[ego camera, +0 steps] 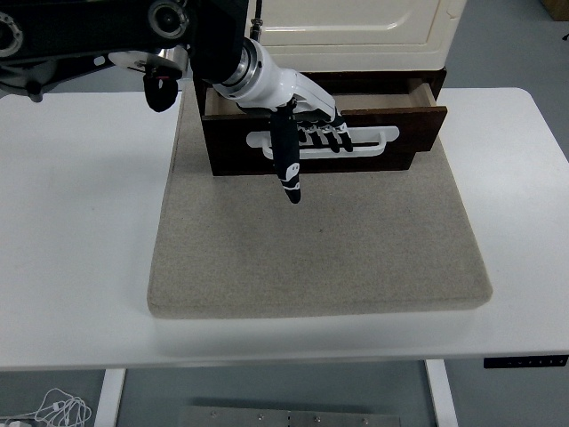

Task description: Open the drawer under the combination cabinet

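Sitting under the cream cabinet (356, 27) on the grey mat (320, 240): dark wooden drawer (400, 133), partly out, with white handle (373, 140). Reaching in from upper left: left hand (307, 120), fingers (331, 135) hooking the handle, thumb pointing down. Running left-right: drawer front, facing the near edge.

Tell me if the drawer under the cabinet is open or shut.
Partly open: the drawer front stands forward of the cabinet, pale interior showing behind it; left hand hooks its handle.

white table (80, 267) | grey floor (507, 40) | cables (58, 409) bottom-left
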### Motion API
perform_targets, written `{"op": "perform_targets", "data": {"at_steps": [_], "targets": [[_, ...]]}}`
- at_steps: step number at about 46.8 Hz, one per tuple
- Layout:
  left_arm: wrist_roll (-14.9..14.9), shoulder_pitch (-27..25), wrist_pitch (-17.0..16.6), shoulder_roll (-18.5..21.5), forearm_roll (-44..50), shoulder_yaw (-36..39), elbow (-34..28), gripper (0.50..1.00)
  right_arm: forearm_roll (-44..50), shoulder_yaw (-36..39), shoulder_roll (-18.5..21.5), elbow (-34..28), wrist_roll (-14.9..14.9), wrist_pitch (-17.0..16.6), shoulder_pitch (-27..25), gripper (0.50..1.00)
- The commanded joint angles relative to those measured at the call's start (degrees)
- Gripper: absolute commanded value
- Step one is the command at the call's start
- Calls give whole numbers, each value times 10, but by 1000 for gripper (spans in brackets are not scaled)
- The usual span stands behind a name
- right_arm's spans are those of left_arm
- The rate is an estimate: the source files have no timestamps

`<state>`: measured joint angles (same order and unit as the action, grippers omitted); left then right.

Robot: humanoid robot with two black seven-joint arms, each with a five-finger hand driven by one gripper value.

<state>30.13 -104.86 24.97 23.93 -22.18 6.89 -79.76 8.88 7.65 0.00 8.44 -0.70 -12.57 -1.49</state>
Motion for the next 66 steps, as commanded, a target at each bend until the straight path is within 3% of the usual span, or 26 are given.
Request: {"op": "perform_targets", "data": {"at_steps": [1,13,43,55,66], "targets": [[0,0,3,0,0,0,-4,1000,0,0,0,0,0,0,0,926],[0,0,6,2,1,-1,-11,1000,0,0,0,0,0,0,0,926],[0,-7,53,25,6,-23,-22,1000,0,0,0,0,0,0,0,926],[-3,-6,79,38,19,-77,-29,1000,0,0,0,0,0,0,0,926],[-17,6,86,40,21,-188,-22,1000,0,0,0,0,0,0,0,926]]}}
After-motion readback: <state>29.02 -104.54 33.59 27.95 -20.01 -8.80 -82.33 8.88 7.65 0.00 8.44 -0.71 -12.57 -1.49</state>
